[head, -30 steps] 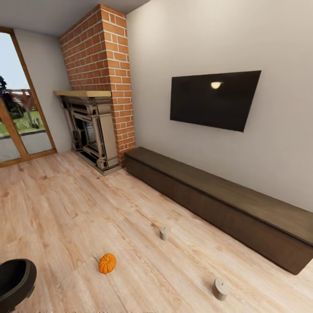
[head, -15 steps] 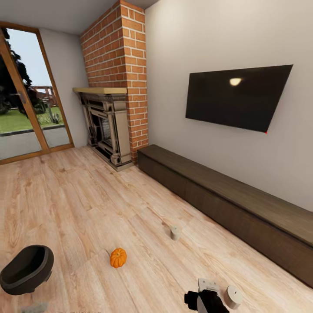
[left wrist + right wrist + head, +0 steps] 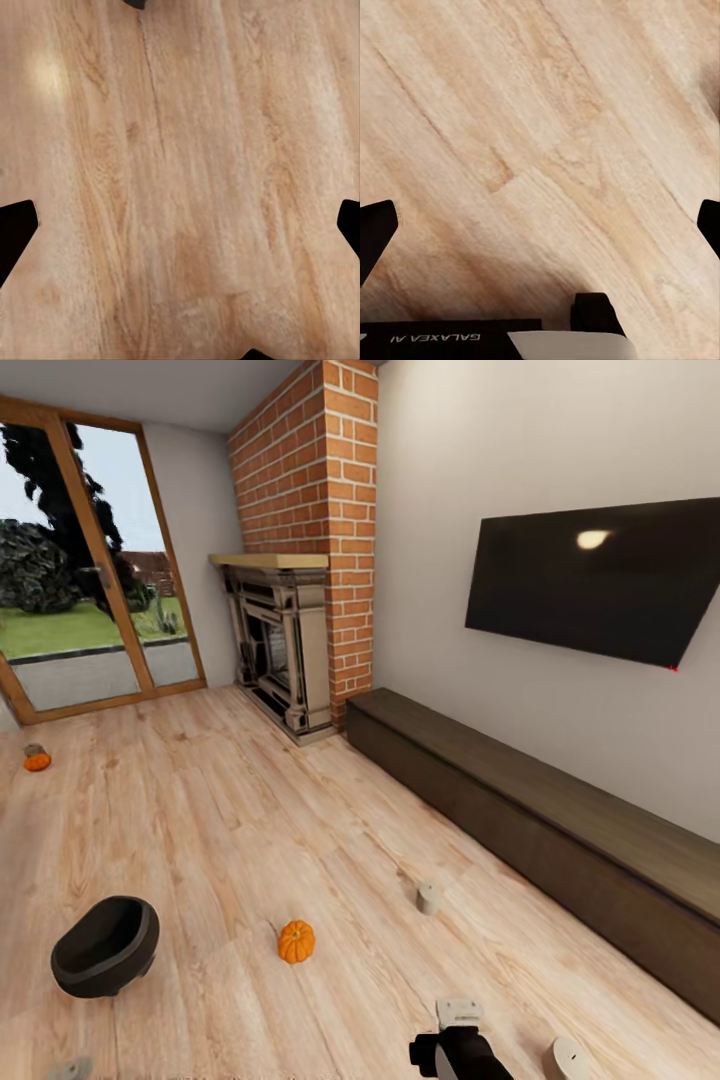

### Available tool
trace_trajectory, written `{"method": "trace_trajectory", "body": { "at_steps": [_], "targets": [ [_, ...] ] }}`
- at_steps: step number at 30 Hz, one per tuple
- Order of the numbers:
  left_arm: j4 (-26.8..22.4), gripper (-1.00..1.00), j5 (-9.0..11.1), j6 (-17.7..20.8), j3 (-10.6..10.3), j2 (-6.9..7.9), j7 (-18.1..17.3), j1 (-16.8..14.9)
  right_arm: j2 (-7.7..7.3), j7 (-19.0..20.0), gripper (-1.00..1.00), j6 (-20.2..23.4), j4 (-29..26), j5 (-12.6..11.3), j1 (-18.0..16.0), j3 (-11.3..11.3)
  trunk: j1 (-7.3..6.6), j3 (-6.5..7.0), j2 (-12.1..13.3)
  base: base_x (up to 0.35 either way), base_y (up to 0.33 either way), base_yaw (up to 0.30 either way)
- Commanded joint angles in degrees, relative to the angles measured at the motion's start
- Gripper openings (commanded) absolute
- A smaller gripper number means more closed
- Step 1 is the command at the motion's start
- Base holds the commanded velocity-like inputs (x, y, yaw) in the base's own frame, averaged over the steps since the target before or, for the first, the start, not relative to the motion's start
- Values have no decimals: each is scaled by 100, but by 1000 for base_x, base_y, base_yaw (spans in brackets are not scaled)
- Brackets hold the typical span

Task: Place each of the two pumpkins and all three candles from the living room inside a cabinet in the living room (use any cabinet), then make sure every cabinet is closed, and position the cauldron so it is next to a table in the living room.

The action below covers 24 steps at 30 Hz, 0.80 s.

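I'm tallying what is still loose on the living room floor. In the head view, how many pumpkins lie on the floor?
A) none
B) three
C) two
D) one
C: one pumpkin lies on the wood floor near the black cauldron, and a second pumpkin lies far off toward the glass door.

The wood floor [image 3: 250, 810] lies open through its middle, from the glass door [image 3: 90, 560] toward the cabinet [image 3: 540, 830]. Scattered on it, well apart: a pumpkin [image 3: 296, 941], a cauldron [image 3: 105, 946], one candle [image 3: 429, 897] near the cabinet front, another candle [image 3: 570, 1058] at the near edge. A second pumpkin [image 3: 37, 760] sits far off by the door. Both wrist views show bare floor between the spread fingers.
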Motion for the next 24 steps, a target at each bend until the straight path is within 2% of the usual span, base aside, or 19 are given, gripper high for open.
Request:
{"method": "trace_trajectory", "body": {
  "at_steps": [1, 10, 15, 24],
  "targets": [
    [13, 100, 1, -31, -2, -1, -3, 0, 0, 7, 100, -35, 10, 2, 5, 12, 0, -7, 0, 1, 0, 216],
    [52, 100, 11, -120, 0, -3, 8, 0, 0, 13, 100, -169, 28, 5, 34, 31, 0, -67, 0, 36, 0, 210],
    [73, 100, 19, -142, 4, -3, 24, 0, 0, 5, 100, -249, 28, 6, 35, 39, 0, -77, 0, 259, 0, 135],
    [80, 100, 19, -143, 21, -3, 13, 0, 0, -7, 100, -436, 139, 13, 35, 48, 0, -98, 0, 308, 80, 263]
  ]
}}
